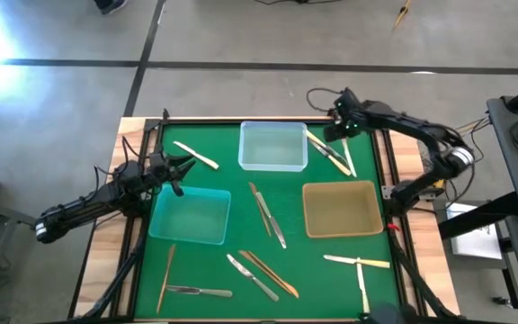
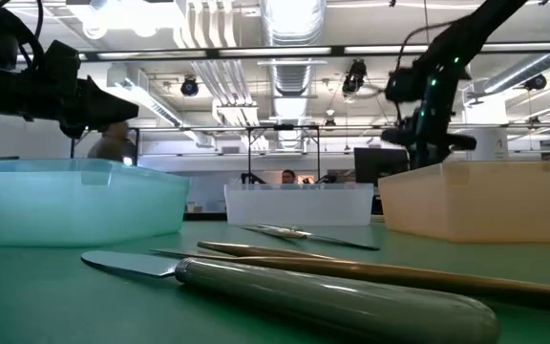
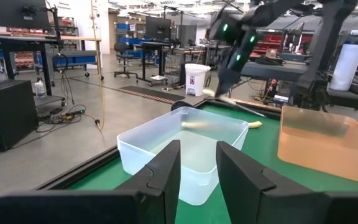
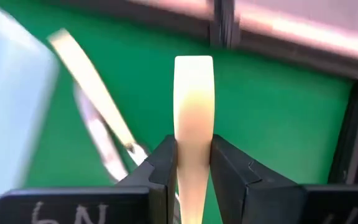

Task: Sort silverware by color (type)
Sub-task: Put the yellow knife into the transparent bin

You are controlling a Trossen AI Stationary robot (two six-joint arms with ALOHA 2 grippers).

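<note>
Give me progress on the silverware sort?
Done: nothing visible; the clear tray, teal tray and amber tray look empty. In hand: right gripper is shut on a cream utensil beside the clear tray. Left gripper waits open, empty. Left: the silverware scattered on the mat.

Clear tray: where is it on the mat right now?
In the high view the clear tray sits at the far middle of the green mat, with the right gripper and loose silverware just to its right and a cream utensil to its left.
</note>
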